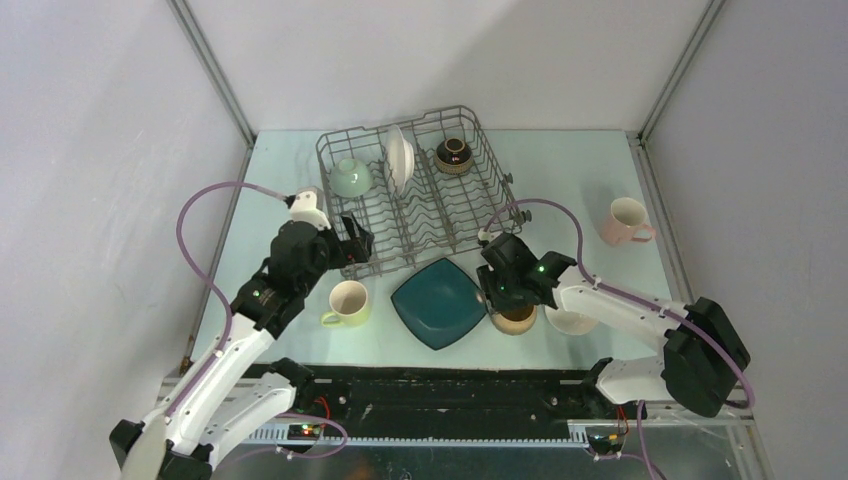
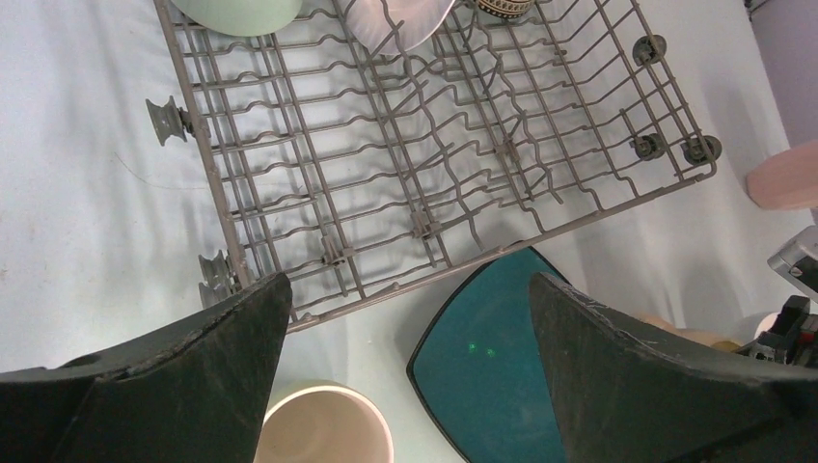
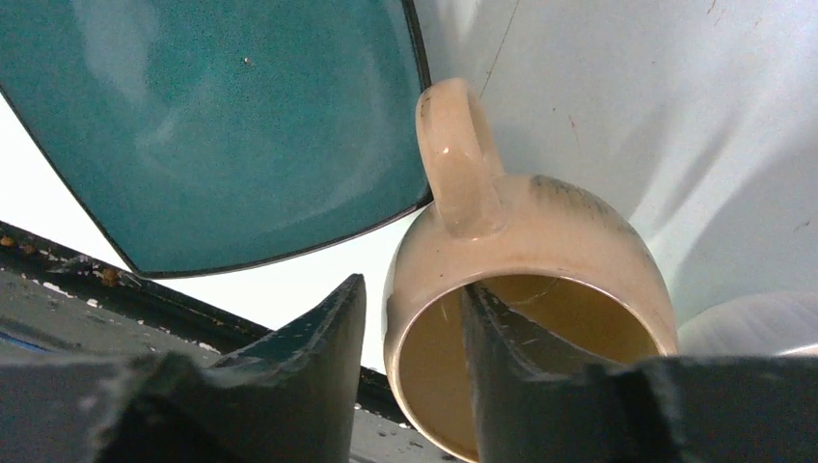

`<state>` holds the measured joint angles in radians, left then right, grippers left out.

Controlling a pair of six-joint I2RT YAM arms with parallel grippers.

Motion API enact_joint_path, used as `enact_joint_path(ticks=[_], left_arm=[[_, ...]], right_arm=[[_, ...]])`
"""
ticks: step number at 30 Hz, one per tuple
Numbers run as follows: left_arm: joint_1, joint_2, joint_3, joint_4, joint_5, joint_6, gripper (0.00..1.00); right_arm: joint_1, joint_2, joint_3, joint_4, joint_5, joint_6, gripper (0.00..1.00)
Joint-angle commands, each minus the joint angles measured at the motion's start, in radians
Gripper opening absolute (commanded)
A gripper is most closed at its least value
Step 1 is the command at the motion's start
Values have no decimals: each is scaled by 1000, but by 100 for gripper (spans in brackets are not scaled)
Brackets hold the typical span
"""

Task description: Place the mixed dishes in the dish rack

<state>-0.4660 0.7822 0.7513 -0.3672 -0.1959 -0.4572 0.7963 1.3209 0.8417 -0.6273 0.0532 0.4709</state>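
The grey wire dish rack (image 1: 415, 195) holds a pale green bowl (image 1: 350, 177), an upright white plate (image 1: 400, 160) and a brown bowl (image 1: 453, 155). The dark teal square plate (image 1: 438, 302) lies on the table in front of it, with the yellow mug (image 1: 348, 303) to its left. My left gripper (image 1: 355, 245) is open and empty above the rack's near-left corner (image 2: 289, 289). My right gripper (image 3: 413, 286) is partly open, closing, and straddles the rim of the tan mug (image 3: 540, 231), one finger inside and one outside with a gap. The pink mug (image 1: 627, 222) stands at the right.
A white bowl (image 1: 570, 322) sits right of the tan mug, partly under my right arm. The tan mug's handle (image 3: 453, 164) points at the teal plate's edge (image 3: 222, 125). Grey walls close in the table on three sides. A black rail (image 1: 450, 385) runs along the near edge.
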Motion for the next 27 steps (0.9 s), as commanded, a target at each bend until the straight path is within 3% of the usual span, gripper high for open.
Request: enact_joint_path(ticks=[1, 9, 19, 23, 27], left_arm=[[4, -12, -4, 22, 37, -29, 100], [4, 37, 14, -16, 31, -40, 100], [14, 19, 24, -66, -3, -131, 100], [16, 50, 49, -77, 70, -156, 100], [17, 90, 76, -86, 166, -271, 100]], right_arm=[[1, -13, 3, 24, 13, 1, 36], [-40, -134, 2, 30, -4, -6, 0], [-157, -402, 2, 37, -29, -56, 0], [-200, -446, -3, 89, -72, -76, 0], [-227, -454, -6, 204, -138, -77, 0]])
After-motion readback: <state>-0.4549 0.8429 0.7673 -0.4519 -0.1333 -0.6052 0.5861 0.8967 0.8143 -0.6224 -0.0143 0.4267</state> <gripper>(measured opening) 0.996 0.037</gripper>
